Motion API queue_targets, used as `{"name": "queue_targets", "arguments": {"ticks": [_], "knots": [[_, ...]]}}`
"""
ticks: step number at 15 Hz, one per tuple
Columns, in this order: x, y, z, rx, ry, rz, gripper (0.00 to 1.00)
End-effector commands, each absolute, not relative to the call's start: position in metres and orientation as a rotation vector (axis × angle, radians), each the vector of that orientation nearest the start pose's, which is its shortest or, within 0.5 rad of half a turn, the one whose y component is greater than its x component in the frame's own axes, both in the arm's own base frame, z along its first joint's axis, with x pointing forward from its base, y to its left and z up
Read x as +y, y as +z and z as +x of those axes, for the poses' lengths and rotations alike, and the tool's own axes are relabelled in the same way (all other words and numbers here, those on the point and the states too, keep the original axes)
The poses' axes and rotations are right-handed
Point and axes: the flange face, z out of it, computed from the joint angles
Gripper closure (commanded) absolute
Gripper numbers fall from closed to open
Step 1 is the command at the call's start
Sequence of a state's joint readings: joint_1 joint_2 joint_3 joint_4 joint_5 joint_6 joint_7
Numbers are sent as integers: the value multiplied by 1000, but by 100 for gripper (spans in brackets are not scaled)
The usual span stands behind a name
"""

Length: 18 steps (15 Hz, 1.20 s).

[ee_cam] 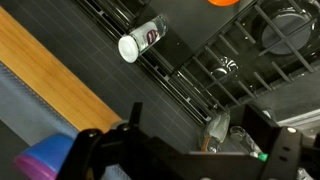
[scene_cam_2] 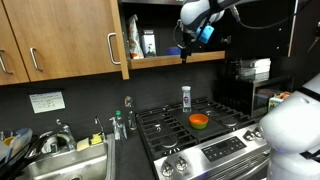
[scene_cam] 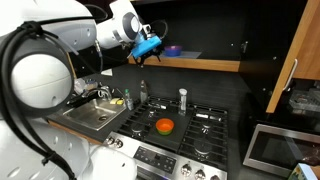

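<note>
Jaws spread wide and empty, held high at the wooden shelf (scene_cam: 210,64). Purple bowl (scene_cam: 171,50) rests flat on that shelf, just beside them. Well below, a shaker (ee_cam: 141,41) stands upright at the rear of the stove (scene_cam_2: 160,120); an orange dish (scene_cam: 165,126) sits on its centre grate.

Kitchen: stove (scene_cam_2: 200,135), sink (scene_cam_2: 62,165), cabinets (scene_cam_2: 60,40)

Up high the gripper (scene_cam_2: 184,52) hangs just before the shelf (scene_cam_2: 160,58), and down below the bowl (scene_cam_2: 199,121) sits on the stove (scene_cam_2: 160,122), bottle (scene_cam_2: 186,96) at its eleven o'clock, sink (scene_cam_2: 60,165) at the stove's nine o'clock.
</note>
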<state>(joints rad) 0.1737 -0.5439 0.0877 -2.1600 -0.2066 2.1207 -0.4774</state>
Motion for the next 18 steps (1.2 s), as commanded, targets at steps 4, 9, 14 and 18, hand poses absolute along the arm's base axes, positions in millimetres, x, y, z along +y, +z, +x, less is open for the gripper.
{"name": "queue_targets", "arguments": {"ticks": [4, 9, 14, 18], "knots": [[97, 595, 390, -1185, -838, -3071, 0], [92, 552, 391, -1131, -805, -3087, 0], [88, 520, 392, -1180, -651, -3080, 0], [88, 519, 391, -1162, -664, -3097, 0]]}}
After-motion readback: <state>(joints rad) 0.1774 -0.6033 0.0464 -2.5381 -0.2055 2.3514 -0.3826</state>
